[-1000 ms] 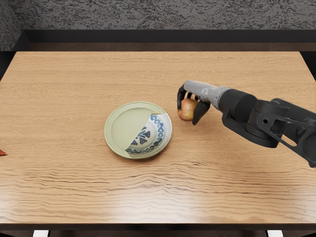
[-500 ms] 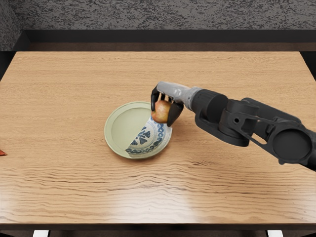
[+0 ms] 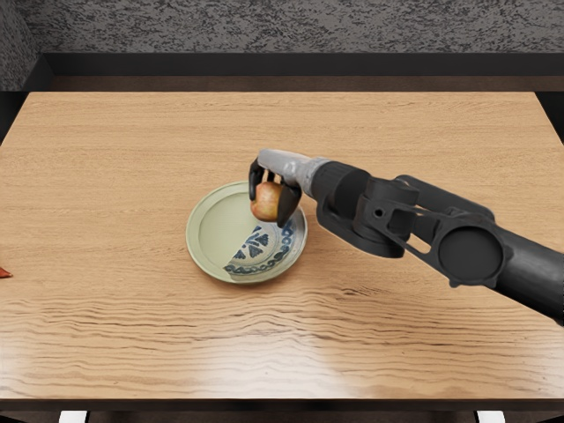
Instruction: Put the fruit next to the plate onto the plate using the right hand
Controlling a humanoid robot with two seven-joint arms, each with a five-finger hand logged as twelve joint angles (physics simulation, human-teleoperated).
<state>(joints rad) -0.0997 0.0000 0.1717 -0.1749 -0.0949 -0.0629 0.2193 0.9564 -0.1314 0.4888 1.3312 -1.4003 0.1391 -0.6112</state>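
Fruit (image 3: 263, 202) sits inside my right robot hand (image 3: 269, 187), fingers curled around it (dark fingertips showing), above the far right part of the plate (image 3: 211, 231) on the wooden surface (image 3: 132, 326).

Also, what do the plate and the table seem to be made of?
Plate: probably glazed ceramic, pale green with a blue-and-white patterned patch and a smooth sheen.
Table: looks like light wood, with visible grain lines and a soft satin gloss.
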